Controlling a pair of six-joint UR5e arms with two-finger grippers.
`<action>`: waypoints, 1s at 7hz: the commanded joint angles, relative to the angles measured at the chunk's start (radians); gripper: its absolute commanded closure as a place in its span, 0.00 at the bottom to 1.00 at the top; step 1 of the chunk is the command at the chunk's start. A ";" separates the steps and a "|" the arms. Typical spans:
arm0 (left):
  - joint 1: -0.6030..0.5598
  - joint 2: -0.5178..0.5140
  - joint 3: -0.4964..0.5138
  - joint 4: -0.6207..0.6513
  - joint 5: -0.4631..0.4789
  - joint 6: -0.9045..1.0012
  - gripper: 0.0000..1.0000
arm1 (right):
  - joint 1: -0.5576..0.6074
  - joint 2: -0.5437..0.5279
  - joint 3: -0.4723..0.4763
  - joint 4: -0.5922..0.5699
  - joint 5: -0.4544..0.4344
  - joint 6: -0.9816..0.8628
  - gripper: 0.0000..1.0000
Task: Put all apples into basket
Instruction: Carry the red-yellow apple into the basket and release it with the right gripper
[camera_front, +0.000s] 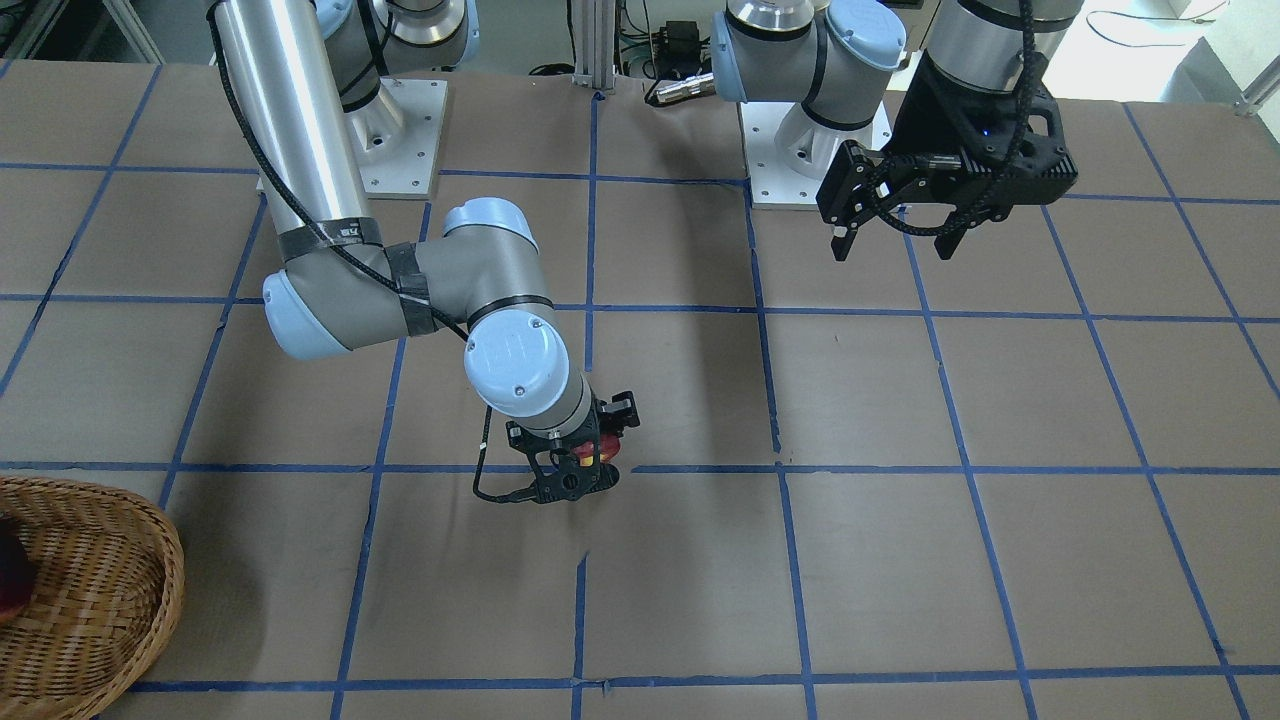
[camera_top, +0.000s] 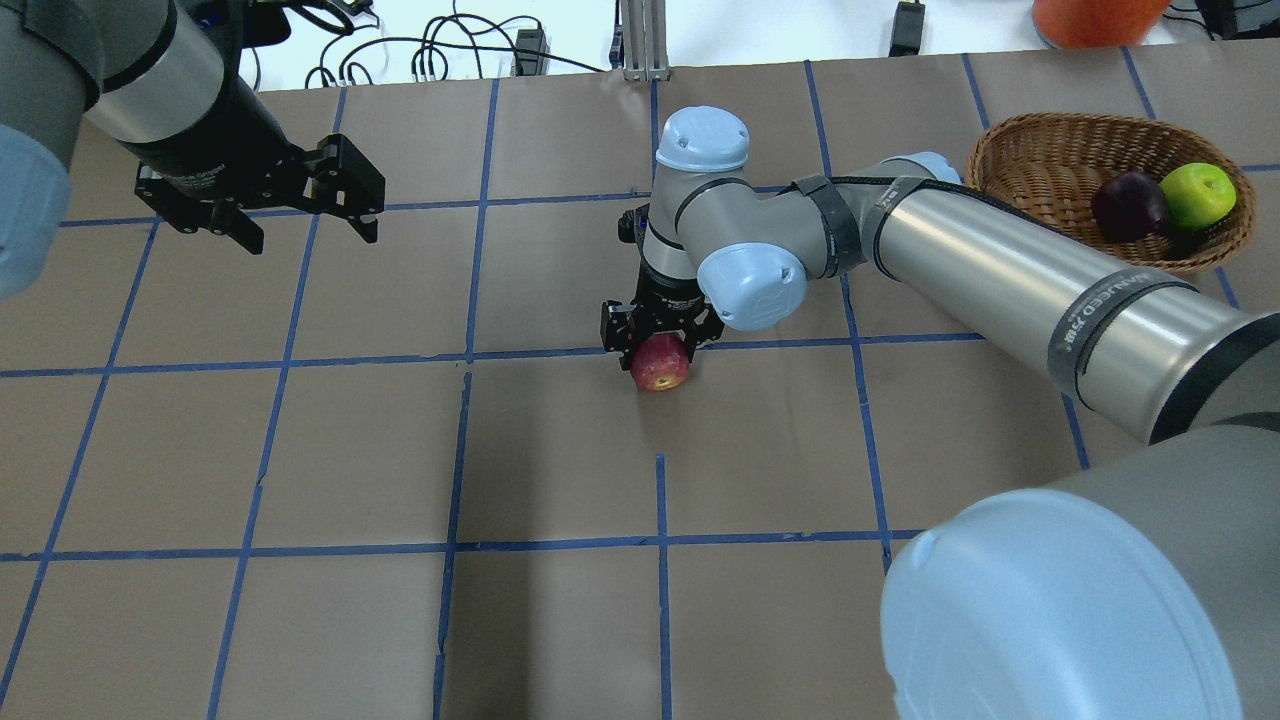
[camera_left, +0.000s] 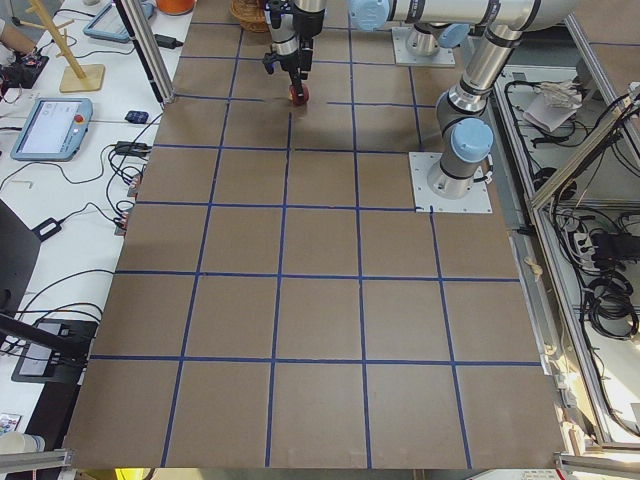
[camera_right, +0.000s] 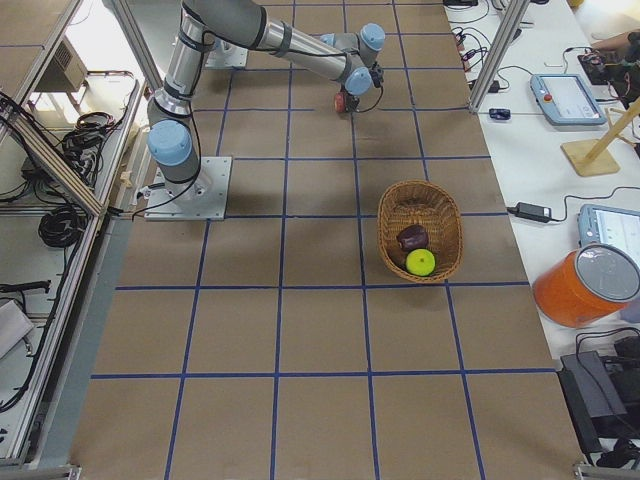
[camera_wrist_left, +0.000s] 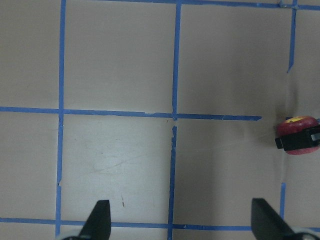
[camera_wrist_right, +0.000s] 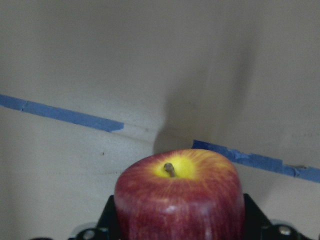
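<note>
The lighter red apple (camera_top: 660, 365) with a yellowish stem end (camera_wrist_right: 176, 200) sits near the table's middle on a blue tape line. My right gripper (camera_top: 660, 345) is over it and just starting to close, with black fingers (camera_wrist_right: 107, 222) on both sides. It also shows in the front view (camera_front: 607, 450). The wicker basket (camera_top: 1040, 160) stands at the far right and holds the lime-green apple (camera_top: 1198, 195) and the maroon apple (camera_top: 1130, 205). My left gripper (camera_top: 308, 232) is open and empty, high over the far left of the table.
The table is brown paper with a blue tape grid. The arm base plates (camera_front: 400, 140) (camera_front: 815, 165) lie at the robot's side. An orange container (camera_right: 590, 285) and tablets (camera_right: 565, 95) stand beyond the table's far edge, past the basket (camera_right: 420, 230).
</note>
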 joint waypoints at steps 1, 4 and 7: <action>0.002 -0.028 0.042 -0.019 0.002 -0.001 0.00 | -0.033 -0.105 -0.015 0.011 -0.113 0.030 1.00; -0.003 -0.054 0.089 -0.050 -0.006 0.001 0.00 | -0.420 -0.233 -0.050 0.123 -0.238 -0.091 1.00; 0.002 -0.049 0.076 -0.038 -0.010 -0.007 0.00 | -0.601 -0.111 -0.119 0.032 -0.300 -0.339 1.00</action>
